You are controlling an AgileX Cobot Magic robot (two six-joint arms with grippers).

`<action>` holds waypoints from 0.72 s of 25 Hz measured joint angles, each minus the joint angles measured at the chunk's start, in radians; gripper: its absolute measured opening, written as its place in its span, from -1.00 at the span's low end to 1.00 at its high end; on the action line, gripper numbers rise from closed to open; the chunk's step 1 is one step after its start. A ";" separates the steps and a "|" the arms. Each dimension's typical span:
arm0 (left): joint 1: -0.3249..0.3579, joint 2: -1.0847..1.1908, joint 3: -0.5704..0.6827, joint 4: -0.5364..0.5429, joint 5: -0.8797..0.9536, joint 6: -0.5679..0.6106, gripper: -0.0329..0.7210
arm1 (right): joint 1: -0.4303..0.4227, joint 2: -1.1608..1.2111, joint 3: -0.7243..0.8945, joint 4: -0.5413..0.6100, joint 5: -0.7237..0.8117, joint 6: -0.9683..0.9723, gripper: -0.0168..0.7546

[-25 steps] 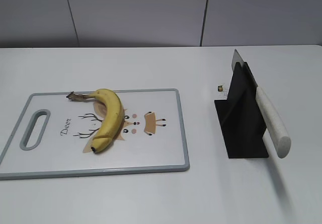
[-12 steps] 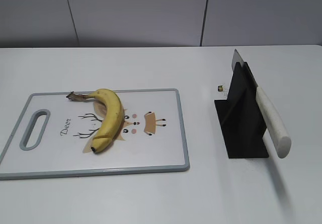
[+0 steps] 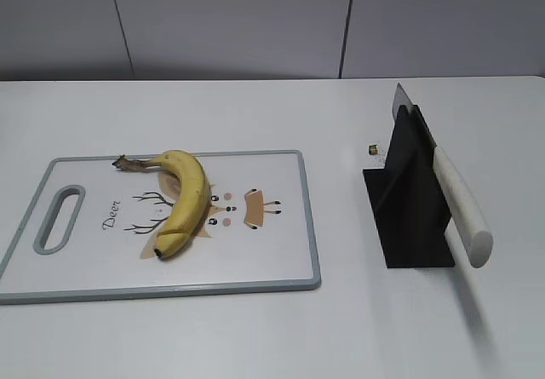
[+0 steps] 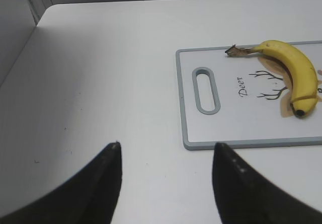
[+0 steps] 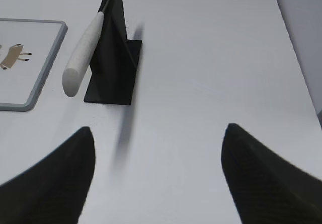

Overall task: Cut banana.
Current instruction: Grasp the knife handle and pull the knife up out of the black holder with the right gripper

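A curved yellow banana with a dark stem lies on a white cutting board with a grey rim and a deer drawing. It also shows in the left wrist view on the board. A knife with a white handle rests in a black stand, seen also in the right wrist view. My left gripper is open and empty over bare table, left of the board. My right gripper is open and empty, near the stand. Neither gripper shows in the exterior view.
A small dark and gold object lies on the white table beside the stand. The board has a handle slot at its left end. A grey wall runs behind the table.
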 joint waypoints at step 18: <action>0.000 0.000 0.000 0.000 0.000 0.000 0.55 | 0.000 0.331 -0.126 -0.003 0.081 0.047 0.58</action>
